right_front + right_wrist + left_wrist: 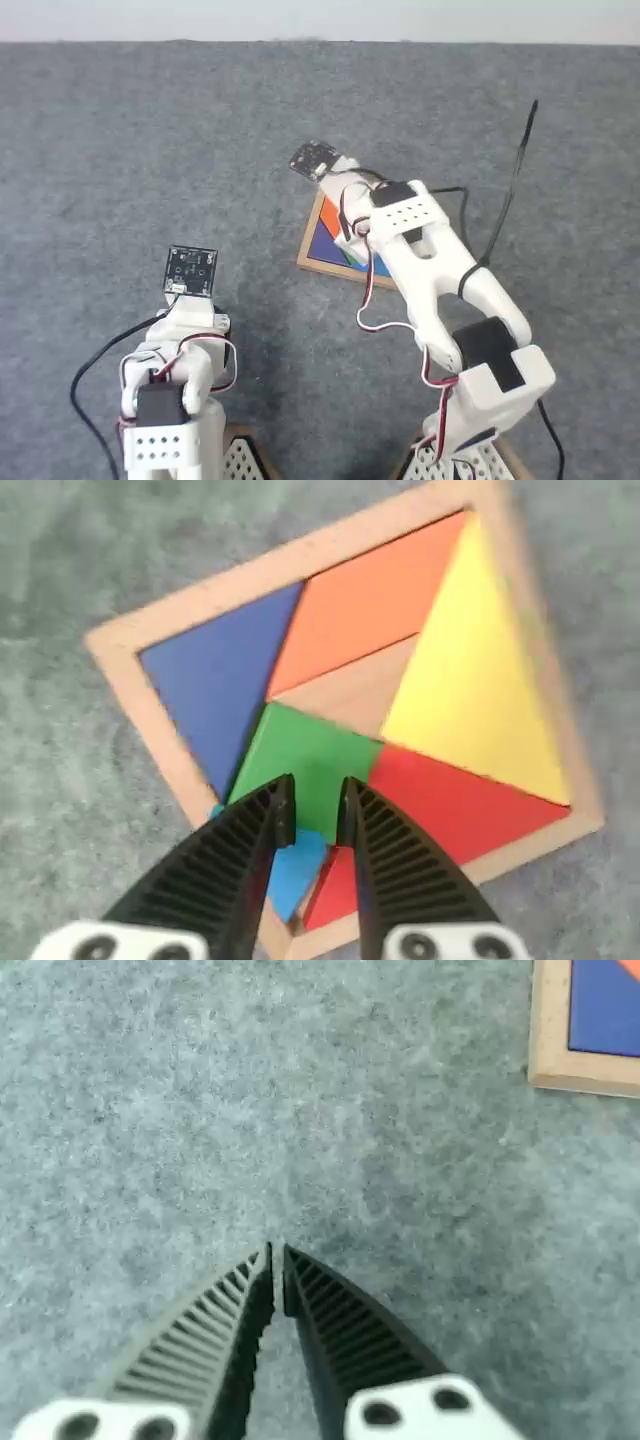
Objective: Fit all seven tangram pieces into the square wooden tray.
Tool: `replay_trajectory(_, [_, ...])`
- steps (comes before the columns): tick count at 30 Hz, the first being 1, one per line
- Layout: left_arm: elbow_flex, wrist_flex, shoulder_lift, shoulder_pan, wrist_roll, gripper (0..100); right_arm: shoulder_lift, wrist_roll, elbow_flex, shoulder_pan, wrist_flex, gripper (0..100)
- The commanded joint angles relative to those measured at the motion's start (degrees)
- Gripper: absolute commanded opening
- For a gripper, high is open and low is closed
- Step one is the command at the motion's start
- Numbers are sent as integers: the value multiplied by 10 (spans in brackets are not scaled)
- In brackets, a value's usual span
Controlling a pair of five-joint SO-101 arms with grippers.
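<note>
Grey, fuzzy felt covers the counter (120,150). In the lower left of the high view sits my left arm (170,400). Its left gripper (277,1250) hangs over bare felt, ribbed black jaws pressed together. Right of centre, the right gripper (315,785) hovers, jaws slightly parted and empty, above the green square (305,745). The square wooden tray (300,568) lies flat, holding a smooth blue triangle (215,690), an orange parallelogram (370,600), a yellow triangle (470,680) and a red triangle (450,805) around a bare wood gap (350,695). A pale wall strip (320,20) runs along the top.
</note>
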Motion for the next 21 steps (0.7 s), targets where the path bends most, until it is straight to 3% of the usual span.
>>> replay_trajectory(1, [-6, 2, -10, 3, -1, 21, -7, 14, 7, 1, -7, 76])
replay_trajectory(16, [-6, 2, -10, 3, -1, 21, -15, 33, 22, 29, 13, 76])
replay_trajectory(21, [-6, 2, -10, 3, -1, 21, -98, -18, 46, 36, 12, 75])
